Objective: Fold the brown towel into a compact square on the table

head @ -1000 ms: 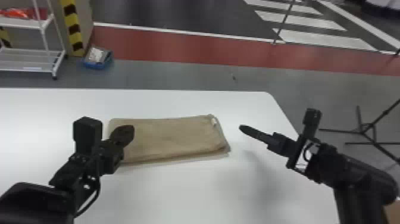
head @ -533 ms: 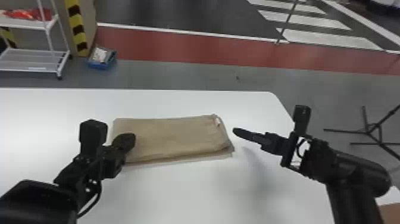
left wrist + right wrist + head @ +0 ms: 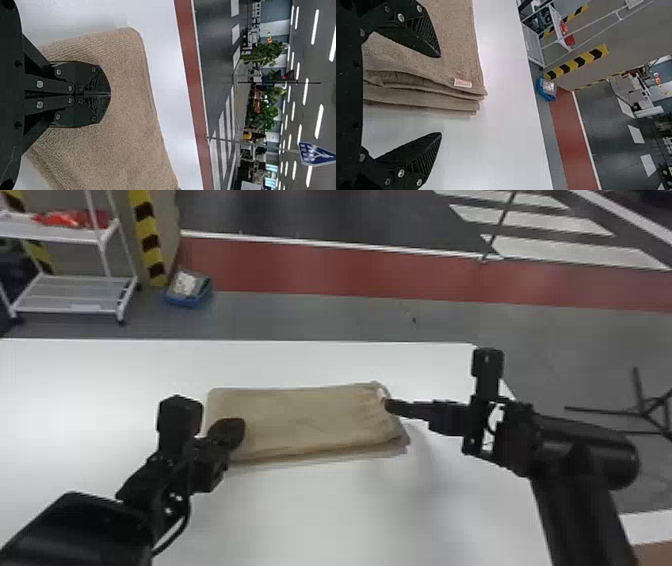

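Inside the tabletop's [image 3: 350, 515] far edge, the brown towel [image 3: 305, 415] lies folded; the right gripper [image 3: 440, 94], spread wide, has reached its right end, probably readying another fold, the left gripper [image 3: 110, 94] pinched narrow.

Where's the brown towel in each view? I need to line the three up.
Head view: brown towel near the middle, on the white table.
Left wrist view: behind the left gripper's closed fingers, one rounded corner just past their tips.
Right wrist view: folded layers with a small tag, one finger of the open right gripper in front.
Shared landmark: red floor strip beyond the table.
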{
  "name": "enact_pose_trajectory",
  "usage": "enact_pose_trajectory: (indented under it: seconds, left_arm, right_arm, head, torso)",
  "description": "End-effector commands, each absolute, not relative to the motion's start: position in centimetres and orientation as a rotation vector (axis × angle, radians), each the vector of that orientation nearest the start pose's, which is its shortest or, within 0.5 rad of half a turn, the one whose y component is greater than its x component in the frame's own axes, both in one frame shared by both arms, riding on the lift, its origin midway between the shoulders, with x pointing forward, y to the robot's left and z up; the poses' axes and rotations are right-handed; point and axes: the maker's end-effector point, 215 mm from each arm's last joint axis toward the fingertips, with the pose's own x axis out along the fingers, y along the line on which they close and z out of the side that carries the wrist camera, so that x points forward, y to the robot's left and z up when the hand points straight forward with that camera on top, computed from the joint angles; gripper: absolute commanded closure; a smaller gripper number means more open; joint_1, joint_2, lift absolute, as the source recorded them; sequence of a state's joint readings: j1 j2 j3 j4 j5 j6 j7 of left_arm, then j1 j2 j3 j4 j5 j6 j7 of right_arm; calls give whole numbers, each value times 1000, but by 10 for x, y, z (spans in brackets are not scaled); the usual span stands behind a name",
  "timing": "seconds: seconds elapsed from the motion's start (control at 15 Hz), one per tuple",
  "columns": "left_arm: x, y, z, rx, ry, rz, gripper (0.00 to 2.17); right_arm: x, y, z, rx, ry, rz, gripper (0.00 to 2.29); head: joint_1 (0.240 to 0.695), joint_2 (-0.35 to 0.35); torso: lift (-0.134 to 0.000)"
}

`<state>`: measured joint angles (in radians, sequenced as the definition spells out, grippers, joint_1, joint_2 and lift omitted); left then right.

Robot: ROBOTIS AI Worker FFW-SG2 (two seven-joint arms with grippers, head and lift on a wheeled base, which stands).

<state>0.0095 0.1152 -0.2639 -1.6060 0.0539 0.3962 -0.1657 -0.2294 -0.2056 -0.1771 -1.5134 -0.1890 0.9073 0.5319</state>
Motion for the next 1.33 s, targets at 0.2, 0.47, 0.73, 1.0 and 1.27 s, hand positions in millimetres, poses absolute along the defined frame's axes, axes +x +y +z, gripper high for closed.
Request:
enact_pose_trajectory:
  seconds: [0.2,0.47,0.73,1.0,1.27]
  left_arm:
    - [540,90,-463,81,406,-414,1794]
    - [539,90,-466,79,412,-413,1791]
    - [540,93,-466,79,412,-409,1791]
    - [540,96,-468,82,420,-406,1794]
    - [543,93,-464,76,417,-408,1794]
  right_arm:
    - [586,-269,-450,257,715,333,245]
    - [582,-257,-464,256,790,344,373]
    - [581,-252,-464,264,802,357,839]
    - [578,-242,-454,317,780,394,1214]
    - [576,-205,-402,377,738,496,1298]
  head:
    - [695,-177]
    - [695,-170]
    - [695,-161]
    - [695,-152]
    - [695,-134]
  torso:
    - [-115]
    - [-115]
    - [-115]
    - [-115]
    - [-115]
